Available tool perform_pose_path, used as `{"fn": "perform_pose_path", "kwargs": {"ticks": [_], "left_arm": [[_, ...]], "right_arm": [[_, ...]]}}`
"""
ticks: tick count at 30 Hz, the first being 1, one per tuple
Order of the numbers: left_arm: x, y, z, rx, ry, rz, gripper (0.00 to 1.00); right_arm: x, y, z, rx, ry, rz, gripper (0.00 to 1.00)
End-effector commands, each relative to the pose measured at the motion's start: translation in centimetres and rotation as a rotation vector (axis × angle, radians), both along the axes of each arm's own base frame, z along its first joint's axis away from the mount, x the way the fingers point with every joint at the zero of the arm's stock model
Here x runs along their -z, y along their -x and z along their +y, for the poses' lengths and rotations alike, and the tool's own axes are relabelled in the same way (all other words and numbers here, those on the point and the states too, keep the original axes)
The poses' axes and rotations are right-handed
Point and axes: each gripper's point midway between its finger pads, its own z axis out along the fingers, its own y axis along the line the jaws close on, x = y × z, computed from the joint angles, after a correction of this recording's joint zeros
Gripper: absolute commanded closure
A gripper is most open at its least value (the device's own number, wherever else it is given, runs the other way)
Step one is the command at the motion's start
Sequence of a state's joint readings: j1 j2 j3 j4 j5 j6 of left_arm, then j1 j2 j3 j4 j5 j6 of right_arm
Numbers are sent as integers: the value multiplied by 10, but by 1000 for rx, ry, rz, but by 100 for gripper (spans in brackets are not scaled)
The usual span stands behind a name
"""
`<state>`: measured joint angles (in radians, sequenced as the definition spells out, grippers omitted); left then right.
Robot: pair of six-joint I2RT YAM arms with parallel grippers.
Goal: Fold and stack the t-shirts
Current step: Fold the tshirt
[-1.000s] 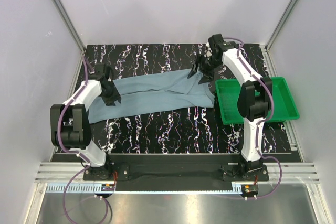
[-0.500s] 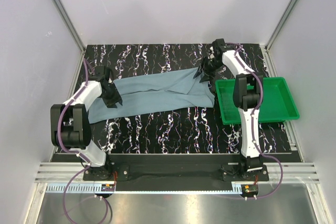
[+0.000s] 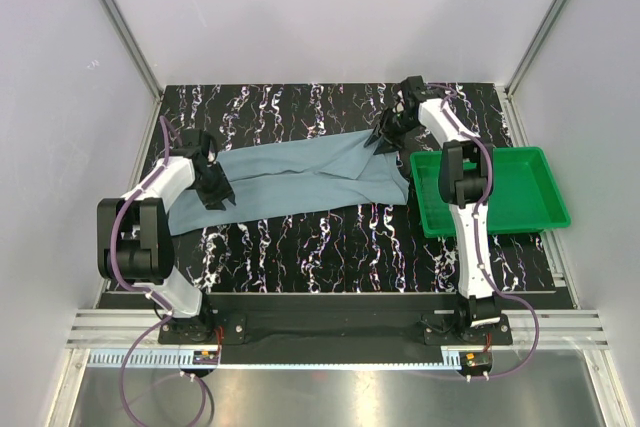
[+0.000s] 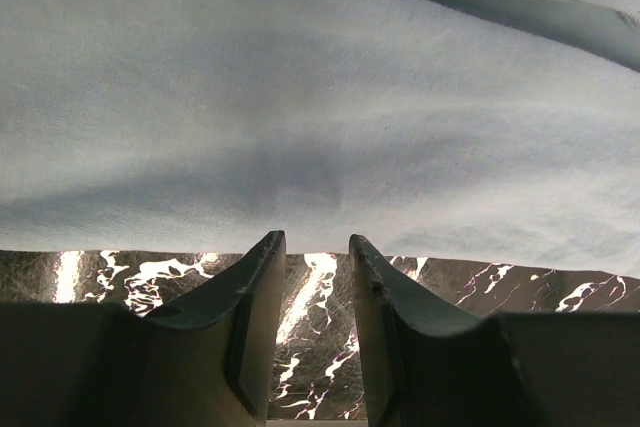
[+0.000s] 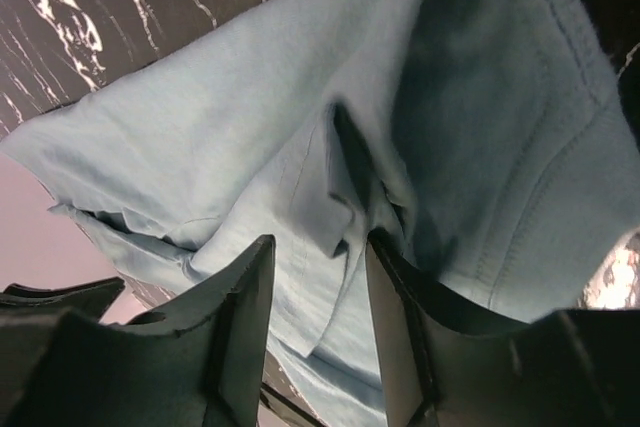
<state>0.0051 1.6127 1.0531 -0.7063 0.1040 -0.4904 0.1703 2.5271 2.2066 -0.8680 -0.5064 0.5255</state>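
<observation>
Meanwhile, nothing has shifted on the left: the left arm (image 3: 165, 179) stays low at the left end of the shirt (image 3: 300, 175). The left jaws stand partly open as before, their tips at the near hem. Bare tabletop (image 3: 330, 247) shows in the gap and no cloth lies between them, so they hold nothing that I can see. The shirt lies where it did, stretched in a long, creased band across the middle of the tabletop. Its left end is under that arm and its right end just beside the tray (image 3: 530, 187). The change is on the right. The right arm (image 3: 445, 125) has swung its elbow in over the tray and settled its wrist at the shirt's far right corner. The right jaws, wide a second ago, have drawn in markedly around a raised fold near the stitched hem. The wrist view shows that fold lying in the gap, yet space remains beside it, so I cannot tell whether the cloth is pinched yet. I read this as taking a corner before folding further: one end looks nearly gripped and the other is not. The shirt's sides are already folded in lengthwise, but nothing is stacked.
</observation>
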Motion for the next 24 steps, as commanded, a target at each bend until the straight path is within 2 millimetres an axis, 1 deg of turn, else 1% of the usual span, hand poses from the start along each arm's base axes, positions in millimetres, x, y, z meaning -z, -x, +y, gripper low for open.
{"fn": "perform_pose_path", "kwargs": {"ticks": [1,3,4,8,10,11,12,14,15,17,18,19,20,24], "left_arm": [[-13,-13,-3,13,18,-53,63],[-16,-16,-2,15,9,-60,63],[-16,-17,-2,17,10,-60,63],[-16,-19,-1,16,4,-59,63],[-14,-20,-2,15,10,-57,63],[-13,-20,-2,10,11,-55,63],[-13,-20,-3,13,14,-53,63],[-12,-20,-3,14,17,-52,63],[-11,-20,-3,11,17,-50,63],[-11,-21,-3,12,17,-52,63],[-10,-21,-3,12,17,-50,63],[-10,-20,-3,12,16,-49,63],[-10,-21,-3,11,17,-49,63],[-10,-21,-3,9,20,-50,63]], "right_arm": [[-6,-12,9,3,-30,-34,53],[-6,-13,10,2,-39,-38,57],[-9,-15,11,2,-44,-48,62],[-29,-23,15,9,-69,-91,67],[-45,-28,18,9,-88,-119,71],[-55,-30,20,17,-102,-132,75],[-63,-32,21,20,-114,-145,77],[-76,-32,27,27,-140,-153,85],[-84,-34,29,25,-150,-168,87],[-92,-33,34,22,-164,-174,89],[-97,-33,37,20,-171,-177,93],[-99,-32,39,16,-181,-176,95],[-100,-31,42,14,-194,-166,100],[-107,-26,52,2,-210,-161,100]]}}
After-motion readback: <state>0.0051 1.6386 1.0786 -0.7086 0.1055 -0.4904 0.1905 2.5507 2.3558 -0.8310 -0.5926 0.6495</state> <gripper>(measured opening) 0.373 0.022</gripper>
